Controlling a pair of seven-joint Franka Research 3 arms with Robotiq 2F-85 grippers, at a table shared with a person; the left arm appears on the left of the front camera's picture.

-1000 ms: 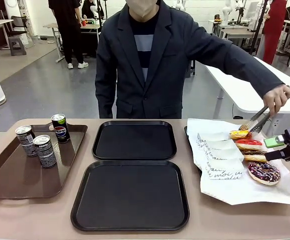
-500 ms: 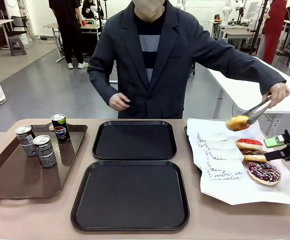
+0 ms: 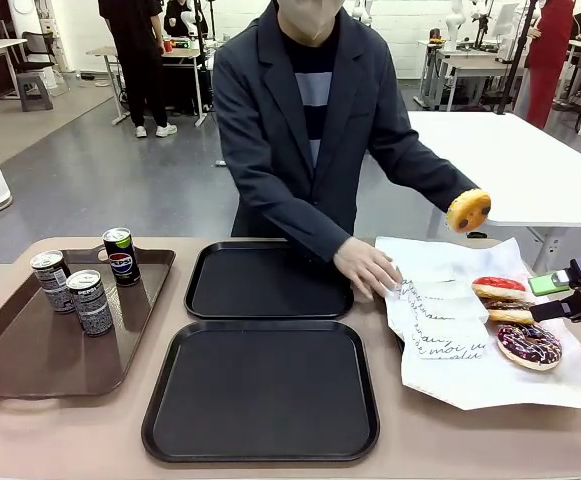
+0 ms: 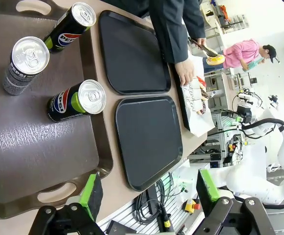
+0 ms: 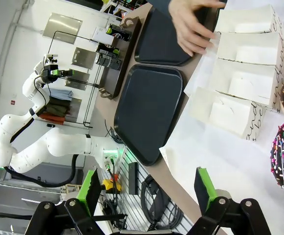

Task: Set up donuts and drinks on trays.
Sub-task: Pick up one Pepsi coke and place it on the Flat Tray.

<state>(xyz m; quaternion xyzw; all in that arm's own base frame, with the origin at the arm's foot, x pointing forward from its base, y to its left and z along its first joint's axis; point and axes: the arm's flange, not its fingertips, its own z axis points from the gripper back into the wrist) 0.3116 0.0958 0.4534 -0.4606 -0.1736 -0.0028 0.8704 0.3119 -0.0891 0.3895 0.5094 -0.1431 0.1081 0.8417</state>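
The person holds a yellow-iced donut [image 3: 468, 210] in tongs above the white paper sheet [image 3: 470, 380], the other hand [image 3: 370, 270] resting on a white paper holder [image 3: 425, 295]. A red-iced donut [image 3: 500, 290] and a chocolate-sprinkle donut [image 3: 529, 345] lie on the sheet. Two black trays [image 3: 270, 280] [image 3: 260, 390] sit bare mid-table. Three Pepsi cans [image 3: 121, 255] [image 3: 50, 280] [image 3: 90, 300] stand on the brown tray. My right gripper [image 3: 548, 298] [image 5: 146, 188] hangs open beside the donuts. My left gripper [image 4: 149, 191] is open, off the brown tray's near end.
The brown tray [image 3: 30, 360] takes up the table's left side. Several empty paper holders [image 5: 239, 85] lie in a row on the sheet. A white table [image 3: 530, 170] stands behind the person at the right.
The person lifted the yellow donut off the pile with tongs and swung it up and left. Their other hand came down onto the paper holders. Neither gripper moved.
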